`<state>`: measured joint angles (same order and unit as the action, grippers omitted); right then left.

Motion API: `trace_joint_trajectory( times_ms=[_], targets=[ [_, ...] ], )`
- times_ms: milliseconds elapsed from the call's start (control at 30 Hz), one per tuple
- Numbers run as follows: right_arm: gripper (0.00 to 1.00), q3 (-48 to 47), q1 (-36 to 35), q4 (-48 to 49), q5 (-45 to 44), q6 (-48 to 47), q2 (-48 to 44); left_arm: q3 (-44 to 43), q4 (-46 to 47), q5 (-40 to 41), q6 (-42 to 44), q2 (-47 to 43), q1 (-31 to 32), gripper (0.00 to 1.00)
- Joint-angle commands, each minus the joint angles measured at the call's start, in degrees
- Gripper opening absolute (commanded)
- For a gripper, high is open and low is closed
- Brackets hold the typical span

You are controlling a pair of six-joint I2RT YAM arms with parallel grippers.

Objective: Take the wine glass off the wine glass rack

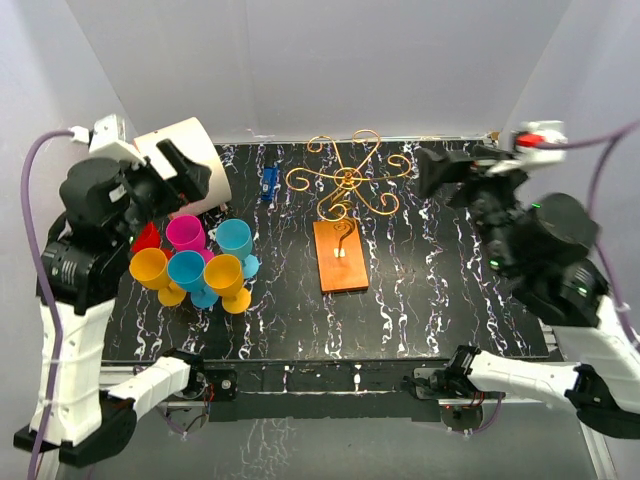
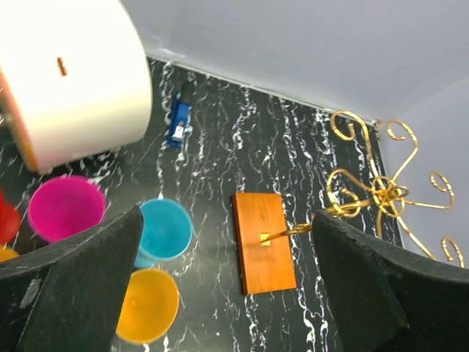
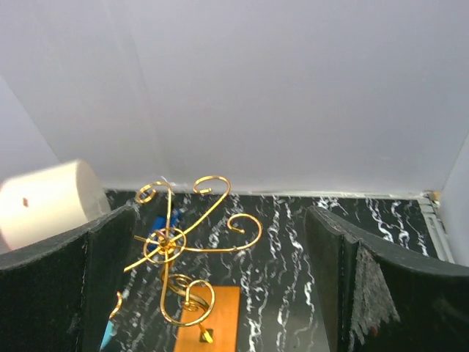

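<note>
A black surface veined with white fills the scene between pale walls. An arm stands at each side of it. The left hand is raised at the far left with its fingers spread wide and nothing between them. The right hand is raised at the far right, also spread wide and holding nothing. A large white cylinder lies on its side in the far left corner. The wine glass rack stands at the middle of the surface, its gold scrolls toward the far side and its wooden base toward the near side. The wine glasses are clustered upright on the surface, left of the rack and apart from it: magenta, blue and yellow, with a red one partly hidden by the left arm. A small blue object lies between the cylinder and the rack.
</note>
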<state>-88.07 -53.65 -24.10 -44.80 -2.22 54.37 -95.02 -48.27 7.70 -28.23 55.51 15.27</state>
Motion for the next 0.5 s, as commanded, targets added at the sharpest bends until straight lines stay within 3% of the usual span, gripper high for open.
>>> trace_joint_trajectory(
  times_ms=[0,233,467],
  targets=[
    [0.98,1.2,0.0,4.5,4.3,2.4,-7.6,-6.3,8.0,-4.8,5.0,2.6,0.2,0.99],
    [0.98,-2.6,0.0,-2.2,4.5,7.0,-8.7,-9.1,13.3,-5.7,7.9,2.8,0.2,0.99],
    [0.98,-0.8,0.0,-1.1,1.5,8.3,-9.0,-7.7,13.7,-4.4,7.4,0.9,0.2,0.99]
  ],
)
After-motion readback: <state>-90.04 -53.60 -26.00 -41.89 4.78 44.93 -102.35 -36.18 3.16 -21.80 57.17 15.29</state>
